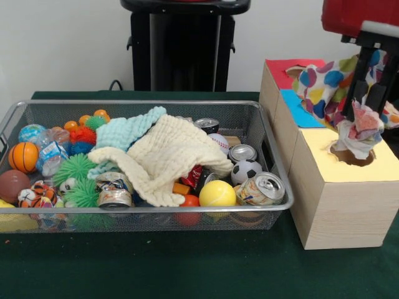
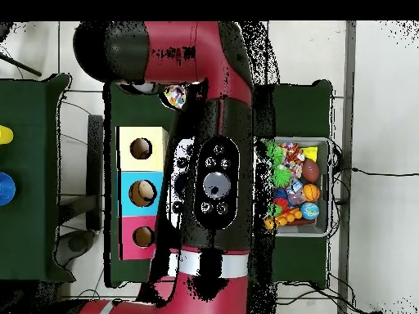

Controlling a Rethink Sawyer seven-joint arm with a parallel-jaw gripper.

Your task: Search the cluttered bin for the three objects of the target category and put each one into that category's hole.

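At the upper right of the frame the gripper (image 1: 368, 103) holds a patterned cloth (image 1: 361, 128) in the air in front of the yellow-topped box (image 1: 349, 199); a polka-dot cloth (image 1: 330, 81) drapes behind; at left, the mesh bin (image 1: 156, 215) holds a cream cloth (image 1: 168, 156), cans and balls.

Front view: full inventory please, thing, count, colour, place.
bin: one, wire mesh, on the green table
cloths: two, cream over pale teal, bin centre
cans: several, bin right and front
balls: many, mixed colours; yellow one at front
spiky balls: green, orange, blue, bin left
boxes: three, wooden, one hole each, topped yellow, blue, pink, right of bin
spotted cloth: one, in the air in front of the yellow-topped box
gripper: black, on spotted cloth
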